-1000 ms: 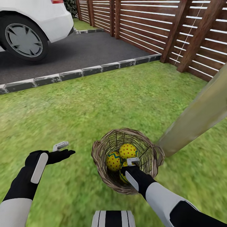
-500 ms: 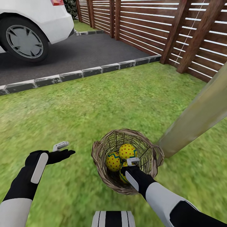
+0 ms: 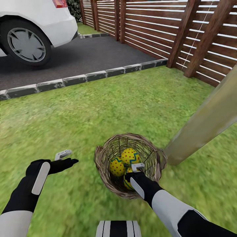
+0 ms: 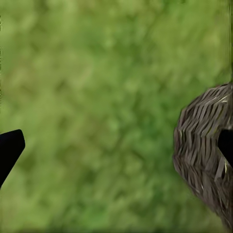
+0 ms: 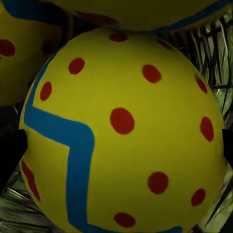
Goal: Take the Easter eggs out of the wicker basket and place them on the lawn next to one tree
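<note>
Your right gripper (image 3: 138, 168) is lowered inside the wicker basket (image 3: 108, 179), which sits on the lawn (image 3: 98, 108) just beside the foot of the tree (image 3: 204, 123), at about 8 o'clock from the trunk base. All three eggs lie in the basket: one (image 3: 130, 155) toward 12 o'clock, one (image 3: 117, 167) toward 9 o'clock, and one (image 3: 126, 182) at the near side, partly hidden under your right wrist. In the right wrist view, that near egg (image 5: 121, 136) sits close up between the two dark fingertips (image 5: 10, 150) at either edge. The jaws stand wide on both sides of it; whether the pads touch the shell cannot be told.

Your left gripper (image 3: 65, 157) hangs over bare grass at 9 o'clock from the basket, well apart from it. Its jaws are spread and hold nothing. In the left wrist view, the basket wall (image 4: 204, 150) shows beside one fingertip (image 4: 9, 150).

Beyond the lawn, at 12 o'clock, run a stone kerb (image 3: 75, 79) and a driveway (image 3: 85, 56); a white car (image 3: 39, 23) stands at 11 o'clock and a wooden fence (image 3: 154, 29) at 1 o'clock.
</note>
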`<state>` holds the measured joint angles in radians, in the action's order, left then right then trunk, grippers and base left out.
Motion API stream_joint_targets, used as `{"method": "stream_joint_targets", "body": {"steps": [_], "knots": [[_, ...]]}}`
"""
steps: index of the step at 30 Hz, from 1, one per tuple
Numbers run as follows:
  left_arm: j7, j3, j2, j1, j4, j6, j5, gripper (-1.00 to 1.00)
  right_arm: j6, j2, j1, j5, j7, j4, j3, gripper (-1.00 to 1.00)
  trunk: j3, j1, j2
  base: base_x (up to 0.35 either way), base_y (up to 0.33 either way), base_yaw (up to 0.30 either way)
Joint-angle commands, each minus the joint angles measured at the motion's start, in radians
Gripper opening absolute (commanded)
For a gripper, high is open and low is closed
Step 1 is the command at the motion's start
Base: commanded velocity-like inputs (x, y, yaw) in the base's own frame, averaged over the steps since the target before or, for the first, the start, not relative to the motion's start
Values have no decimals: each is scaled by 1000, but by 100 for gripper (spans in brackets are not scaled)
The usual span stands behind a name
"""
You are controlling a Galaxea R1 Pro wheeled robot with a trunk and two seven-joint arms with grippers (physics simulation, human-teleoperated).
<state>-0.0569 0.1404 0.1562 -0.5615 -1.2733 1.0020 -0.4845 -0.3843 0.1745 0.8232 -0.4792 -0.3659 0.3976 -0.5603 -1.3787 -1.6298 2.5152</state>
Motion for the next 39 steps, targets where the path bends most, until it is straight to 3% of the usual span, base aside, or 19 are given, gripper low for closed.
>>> {"method": "stream_joint_targets", "body": {"steps": [1,30,39], "knots": [[-6,1,0,0,-1,4,-8,100,-4,0,1,-7,-7,6,-6,-100,3,1,0,0,0,0],[-6,-1,0,1,-1,7,-8,100,-4,0,-3,-7,-7,7,-6,-100,115,14,-7,-27,0,0],[-6,-1,0,1,-1,7,-8,100,-4,0,-3,-7,-7,7,-6,-100,123,15,-7,-41,0,0]]}}
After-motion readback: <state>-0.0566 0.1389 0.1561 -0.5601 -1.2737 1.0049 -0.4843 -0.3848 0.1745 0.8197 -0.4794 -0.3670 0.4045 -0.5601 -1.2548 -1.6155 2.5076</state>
